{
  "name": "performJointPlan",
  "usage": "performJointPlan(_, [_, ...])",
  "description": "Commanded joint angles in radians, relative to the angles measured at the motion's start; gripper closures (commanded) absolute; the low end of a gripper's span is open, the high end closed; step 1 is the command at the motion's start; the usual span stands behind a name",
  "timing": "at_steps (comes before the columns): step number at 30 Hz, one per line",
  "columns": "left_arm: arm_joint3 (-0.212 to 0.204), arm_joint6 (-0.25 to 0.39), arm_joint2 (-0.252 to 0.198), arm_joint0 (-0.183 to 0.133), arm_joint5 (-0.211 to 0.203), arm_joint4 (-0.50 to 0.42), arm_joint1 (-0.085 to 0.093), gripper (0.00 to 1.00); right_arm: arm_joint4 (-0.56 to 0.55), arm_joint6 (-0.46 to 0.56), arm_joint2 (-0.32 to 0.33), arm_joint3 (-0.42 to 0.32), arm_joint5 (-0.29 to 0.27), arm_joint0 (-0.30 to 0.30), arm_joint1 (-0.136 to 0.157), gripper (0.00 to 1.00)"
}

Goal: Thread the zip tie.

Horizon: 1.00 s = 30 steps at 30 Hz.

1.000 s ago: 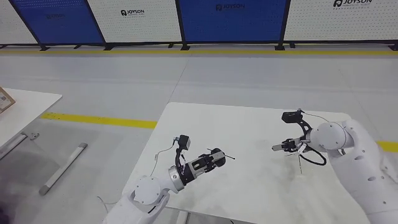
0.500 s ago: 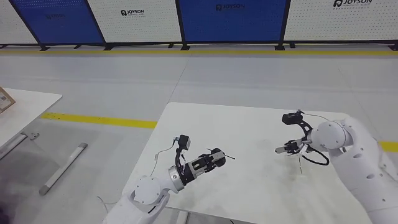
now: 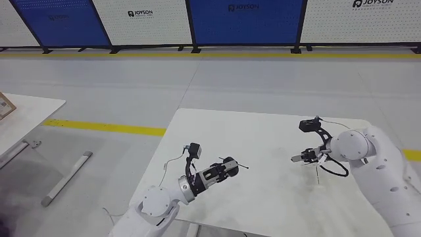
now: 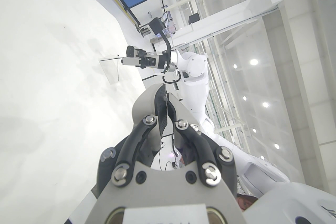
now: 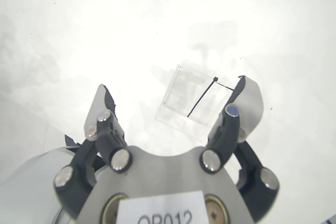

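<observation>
Top view: a white table (image 3: 263, 131) seen from above, with one arm at each side. The left claw (image 3: 231, 166) hangs over the table at about 9 o'clock from its centre. A thin dark sliver (image 3: 244, 166) pokes from its tip (too small to tell what it is). The right claw (image 3: 296, 158) hangs at about 3 o'clock from the table's centre, its tip pointing toward 9 o'clock, well apart from the left claw. The zip tie (image 3: 318, 173), a thin black line, lies on the table at about 4 o'clock from the right claw's tip, under that arm's wrist. Left wrist view: the left claw (image 4: 164, 99) is clenched, its two fingers pressed flat together at the tips. Farther off, the right claw (image 4: 125, 56) hovers just above a clear plate (image 4: 107, 72) lying on the table. The zip tie (image 4: 117, 67) rests across that plate, directly beneath the claw's tip. Right wrist view: the right claw (image 5: 173, 84) is released, with its fingers (image 5: 106, 97) spread wide. The clear plate (image 5: 178, 104) lies on the table between them, and the zip tie (image 5: 202, 97) lies on the plate, much nearer one finger than the other. From the tie's small square head a fine strand runs up to that finger's dark pad; whether it touches cannot be told.
</observation>
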State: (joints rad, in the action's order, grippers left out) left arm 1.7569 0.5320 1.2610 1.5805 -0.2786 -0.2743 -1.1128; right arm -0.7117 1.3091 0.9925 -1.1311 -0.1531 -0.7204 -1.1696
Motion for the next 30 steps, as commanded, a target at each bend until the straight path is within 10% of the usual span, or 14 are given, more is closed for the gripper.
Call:
performJointPlan(1, [0.0, 0.0, 0.0, 0.0, 0.0, 0.0, 0.0, 1.0, -0.02, 0.021, 0.023, -0.049, 0.003, -0.021, 0.012, 0.0])
performJointPlan(7, [0.0, 0.0, 0.0, 0.0, 0.0, 0.0, 0.0, 1.0, -0.076, 0.081, 0.069, -0.162, 0.073, -0.083, 0.046, 0.0])
performJointPlan(30, [0.0, 0.0, 0.0, 0.0, 0.0, 0.0, 0.0, 1.0, -0.085, 0.081, 0.03, -0.154, 0.114, -0.064, 0.063, 0.0])
